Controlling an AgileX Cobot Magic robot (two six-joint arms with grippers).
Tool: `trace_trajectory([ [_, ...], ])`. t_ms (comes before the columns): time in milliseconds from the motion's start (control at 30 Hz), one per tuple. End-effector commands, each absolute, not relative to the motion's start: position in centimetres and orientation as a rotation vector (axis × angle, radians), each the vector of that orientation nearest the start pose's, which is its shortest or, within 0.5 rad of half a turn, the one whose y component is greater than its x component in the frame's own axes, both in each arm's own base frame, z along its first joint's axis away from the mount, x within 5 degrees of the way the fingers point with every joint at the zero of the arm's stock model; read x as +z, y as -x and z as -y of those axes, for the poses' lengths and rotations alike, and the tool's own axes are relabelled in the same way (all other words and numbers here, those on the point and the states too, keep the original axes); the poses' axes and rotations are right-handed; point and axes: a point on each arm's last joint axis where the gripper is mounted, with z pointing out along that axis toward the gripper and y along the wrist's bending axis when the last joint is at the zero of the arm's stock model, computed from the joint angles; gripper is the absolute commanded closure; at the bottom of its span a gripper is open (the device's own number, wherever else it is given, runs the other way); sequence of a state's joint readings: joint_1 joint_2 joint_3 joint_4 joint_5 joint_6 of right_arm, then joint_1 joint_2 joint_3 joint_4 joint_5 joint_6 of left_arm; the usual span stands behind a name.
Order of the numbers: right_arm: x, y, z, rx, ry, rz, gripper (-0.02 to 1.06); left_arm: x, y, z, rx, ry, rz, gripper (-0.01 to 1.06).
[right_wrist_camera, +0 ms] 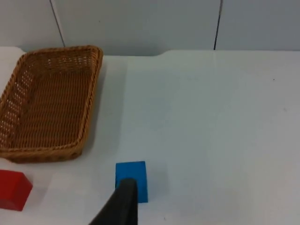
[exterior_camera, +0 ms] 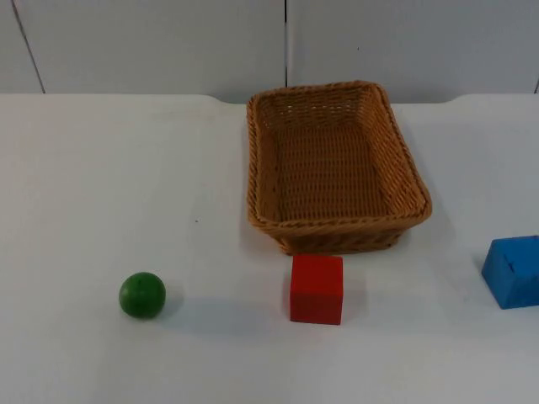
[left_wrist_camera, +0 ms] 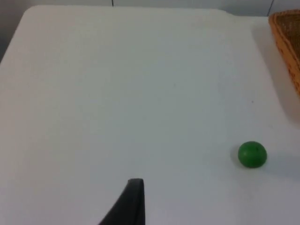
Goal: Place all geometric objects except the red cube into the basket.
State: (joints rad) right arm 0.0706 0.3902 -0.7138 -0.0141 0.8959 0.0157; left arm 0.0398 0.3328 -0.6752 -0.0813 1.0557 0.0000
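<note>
A green ball lies on the white table at the front left. A red cube stands just in front of the empty wicker basket. A blue block sits at the right edge. In the left wrist view my left gripper hangs over bare table, well apart from the green ball. In the right wrist view my right gripper is still high above the table, with the basket and red cube off to one side.
The grey partition wall closes off the table behind the basket. A stretch of bare table lies between the ball and the basket.
</note>
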Motion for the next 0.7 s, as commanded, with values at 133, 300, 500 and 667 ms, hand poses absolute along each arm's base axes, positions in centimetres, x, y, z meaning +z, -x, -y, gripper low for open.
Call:
trace_trajectory([
  [133, 34.2, -11.0, -0.6, 0.023, 0.065, -2.147, -0.01, 31.9, -8.7, 0.4, -0.109, 0.075, -2.314, 0.00],
  [300, 32.3, -14.3, -0.8, 0.018, 0.071, -2.284, -0.01, 30.9, -11.7, 0.3, -0.108, 0.089, -2.383, 0.00],
  [500, 30.6, -16.4, -1.0, 0.019, 0.073, -2.401, -0.01, 29.5, -14.0, 0.2, -0.108, 0.091, -2.478, 0.00],
  [667, 30.6, -16.4, -1.0, 0.019, 0.073, -2.402, -0.01, 28.8, -15.0, 0.3, -0.118, 0.054, -2.525, 0.00],
])
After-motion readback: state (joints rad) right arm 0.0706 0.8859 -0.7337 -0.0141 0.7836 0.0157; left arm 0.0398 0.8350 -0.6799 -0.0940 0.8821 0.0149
